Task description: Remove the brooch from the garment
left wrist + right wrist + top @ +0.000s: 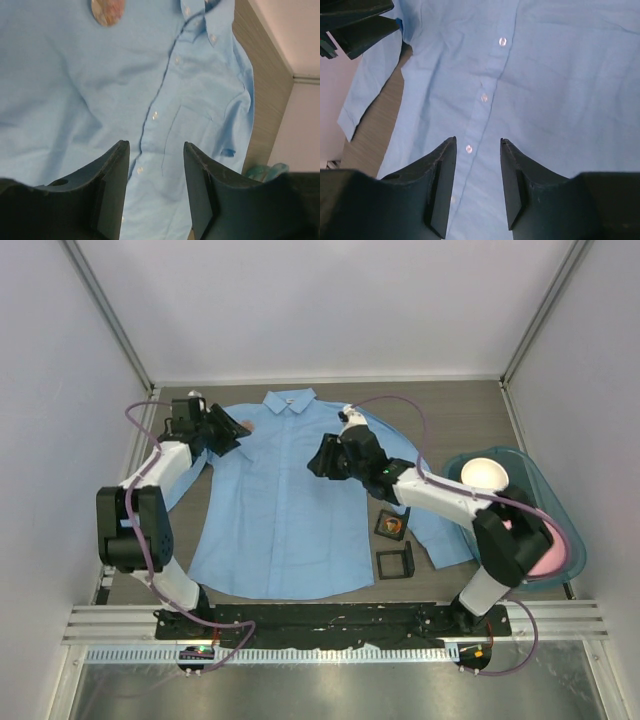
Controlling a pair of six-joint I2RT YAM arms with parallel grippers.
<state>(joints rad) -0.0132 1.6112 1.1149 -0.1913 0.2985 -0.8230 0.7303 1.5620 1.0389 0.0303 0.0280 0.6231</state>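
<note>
**Brooch approach: both grippers open, nothing held**

Left gripper (155,148): the fingers (112,185) stand apart, with only cloth showing in the gap. Nothing is gripped. Right gripper (478,144): the fingers are likewise apart and empty, above the button strip of the shirt (560,90).

The brooch (106,11), a round pinkish disc, sits on the shirt's chest near the collar, at the top edge of the left wrist view. Seen from above, it lies just beside the left gripper, on the collar side. The shirt lies flat, front up, on the table (470,410). The right gripper is over the other chest panel, well apart from the brooch.

Probable faults:
- Cloth caught with the brooch. Cause: jaws closing low on a flat disc. Result: the shirt lifts instead of releasing.
- Torn fabric. Cause: pulling before the fastening is freed; its type cannot be seen.
- Shirt dragging. Cause: the right gripper not pressing the cloth down.
- Brooch lost from view. Cause: it sits at the frame edge.
</note>
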